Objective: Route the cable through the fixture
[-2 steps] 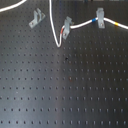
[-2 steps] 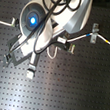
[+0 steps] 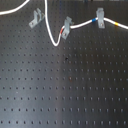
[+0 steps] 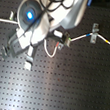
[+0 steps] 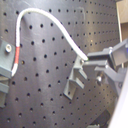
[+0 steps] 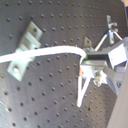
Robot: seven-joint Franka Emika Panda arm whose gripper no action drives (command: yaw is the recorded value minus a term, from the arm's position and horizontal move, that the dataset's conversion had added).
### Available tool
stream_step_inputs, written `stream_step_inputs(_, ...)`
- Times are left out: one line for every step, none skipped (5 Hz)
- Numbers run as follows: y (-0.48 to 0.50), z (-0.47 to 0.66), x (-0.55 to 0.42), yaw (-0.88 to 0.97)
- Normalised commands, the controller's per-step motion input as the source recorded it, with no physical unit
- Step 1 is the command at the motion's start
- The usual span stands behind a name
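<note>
The white cable (image 3: 51, 36) drops from the top edge of the first exterior view, loops, and runs through a small clip (image 3: 66, 26), where its red band shows, then through the broader upright clip (image 3: 99, 19). The fixture (image 3: 35, 19), a tilted grey bracket, stands to the left of the loop, apart from the cable. My gripper is out of the first exterior view. In both wrist views my gripper (image 5: 92, 60) (image 6: 92, 57) is shut on the cable (image 5: 50, 20) close above the fixture (image 6: 26, 45). In the second exterior view the arm (image 4: 41, 18) hides the fixture.
Everything sits on a black perforated board (image 3: 65, 85). The cable carries a blue band before the upright clip (image 4: 93, 32) and a yellow one past it, toward the first exterior view's right. A second stretch of cable (image 3: 15, 10) crosses the first exterior view's top left corner.
The arm has shifted slightly up in the second exterior view, still holding the cable. The cable's loop has widened to the left; the clips look the same.
</note>
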Motion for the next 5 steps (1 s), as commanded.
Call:
stream_step_inputs(0.109, 0.18, -0.562, 0.00)
stream_step_inputs(0.167, 0.12, -0.456, -0.27)
stream_step_inputs(0.084, 0.09, -0.283, -0.67)
stream_step_inputs(0.043, 0.13, -0.208, -0.76)
stream_step_inputs(0.019, 0.14, -0.217, -0.75)
